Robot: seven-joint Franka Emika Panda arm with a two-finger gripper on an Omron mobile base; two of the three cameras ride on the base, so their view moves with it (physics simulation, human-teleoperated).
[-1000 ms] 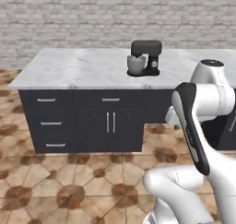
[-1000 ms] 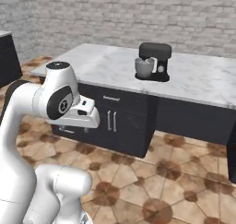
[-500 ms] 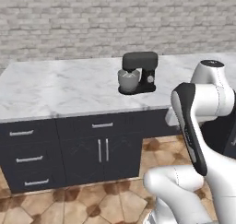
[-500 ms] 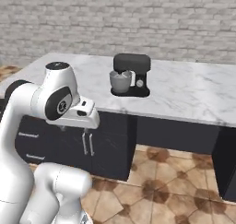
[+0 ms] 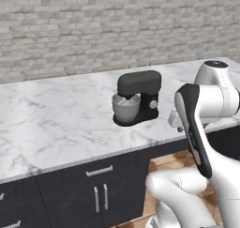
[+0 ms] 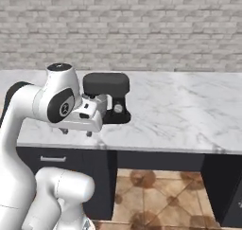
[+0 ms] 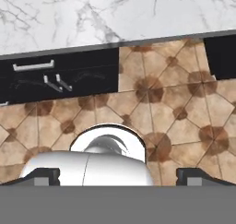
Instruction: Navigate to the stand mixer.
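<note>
The stand mixer (image 5: pixel 137 96) is black with a rounded head and a silver-grey bowl (image 5: pixel 125 108). It stands on the white marble counter (image 5: pixel 56 124), a little back from the front edge. In the right base view the stand mixer (image 6: pixel 108 86) is partly hidden behind my hand. My gripper (image 6: pixel 75 132) hangs just in front of the counter edge, pointing down at the floor, apart from the mixer. In the hand view the gripper (image 7: pixel 119 176) is open, its fingertips (image 7: pixel 46 176) far apart with nothing between them.
Dark cabinets with drawers and door handles (image 5: pixel 99 197) run under the counter. A gap in the cabinets shows brown tiled floor (image 6: pixel 160 189). A dark unit (image 6: pixel 230 191) stands at the lower right. A grey brick wall (image 5: pixel 93 30) backs the counter.
The whole picture has shifted: the base has driven closer, so the counter and mixer appear larger and nearer. The arm keeps the same folded pose and the gripper stays open.
</note>
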